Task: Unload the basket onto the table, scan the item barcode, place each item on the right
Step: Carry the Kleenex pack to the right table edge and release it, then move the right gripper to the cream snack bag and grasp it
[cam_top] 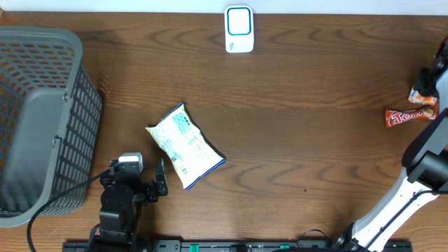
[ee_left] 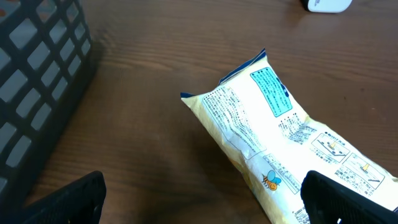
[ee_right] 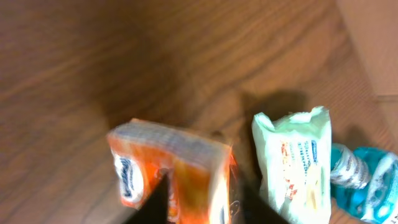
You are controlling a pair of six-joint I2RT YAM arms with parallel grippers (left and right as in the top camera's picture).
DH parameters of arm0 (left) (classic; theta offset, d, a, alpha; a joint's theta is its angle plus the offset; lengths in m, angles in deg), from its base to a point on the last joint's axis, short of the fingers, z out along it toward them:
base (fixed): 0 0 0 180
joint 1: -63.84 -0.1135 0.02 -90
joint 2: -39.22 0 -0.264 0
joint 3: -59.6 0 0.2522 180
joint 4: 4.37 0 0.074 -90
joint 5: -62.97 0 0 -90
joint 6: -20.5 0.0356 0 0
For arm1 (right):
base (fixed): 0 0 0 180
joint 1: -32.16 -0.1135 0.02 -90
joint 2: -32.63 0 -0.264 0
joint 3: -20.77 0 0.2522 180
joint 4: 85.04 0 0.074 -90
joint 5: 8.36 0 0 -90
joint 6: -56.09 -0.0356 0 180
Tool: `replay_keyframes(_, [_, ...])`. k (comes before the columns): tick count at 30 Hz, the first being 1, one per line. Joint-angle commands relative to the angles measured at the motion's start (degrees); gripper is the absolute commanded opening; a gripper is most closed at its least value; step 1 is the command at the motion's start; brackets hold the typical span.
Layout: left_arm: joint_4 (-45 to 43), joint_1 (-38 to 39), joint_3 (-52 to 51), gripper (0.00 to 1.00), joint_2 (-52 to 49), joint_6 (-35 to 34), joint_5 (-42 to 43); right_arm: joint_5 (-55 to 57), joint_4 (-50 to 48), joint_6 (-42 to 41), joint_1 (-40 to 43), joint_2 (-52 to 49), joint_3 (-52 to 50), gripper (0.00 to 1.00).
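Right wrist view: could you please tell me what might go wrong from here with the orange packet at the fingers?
The orange packet sits at the right fingers, but the blurred view does not show a firm hold; it could slip. The pale packet lies close beside it and might get knocked. The scanner stands far across the table, so the carry is long.

Basket (cam_top: 82, 129) left; snack bag (cam_top: 185, 145) centre; scanner (cam_top: 239, 29), seemingly, behind it.
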Motion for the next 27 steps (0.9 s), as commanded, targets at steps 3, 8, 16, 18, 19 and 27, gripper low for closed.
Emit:
replay_keyframes(3, [-0.04,-0.13,0.83,0.99,0.35,0.96,0.52,-8.22,-0.42,-3.02,0.26,3.19,0.09,0.99])
replay_keyframes(8, [-0.04,-0.13,0.83,0.99,0.35,0.96,0.52,-17.88,-0.66,-8.28,-1.01,10.56,0.09,0.99])
replay_keyframes(16, [-0.04,-0.13,0.83,0.99,0.35,0.96,0.52,-57.53,4.07,-19.52,-6.05,19.85,0.09,0.99])
replay_keyframes(18, [-0.04,-0.13,0.83,0.99,0.35,0.96,0.52,-63.39,6.99,-19.50,-8.74,19.82,0.07,0.99])
replay_keyframes(19, [-0.04,-0.13,0.83,0.99,0.35,0.96,0.52,-64.89,8.85,-19.47,-10.45,19.61,0.02,0.99])
replay_keyframes(27, [-0.04,-0.13,0.83,0.99,0.35,0.96,0.52,-65.05,17.09,-8.92,-32.33,17.59,-3.21,0.99])
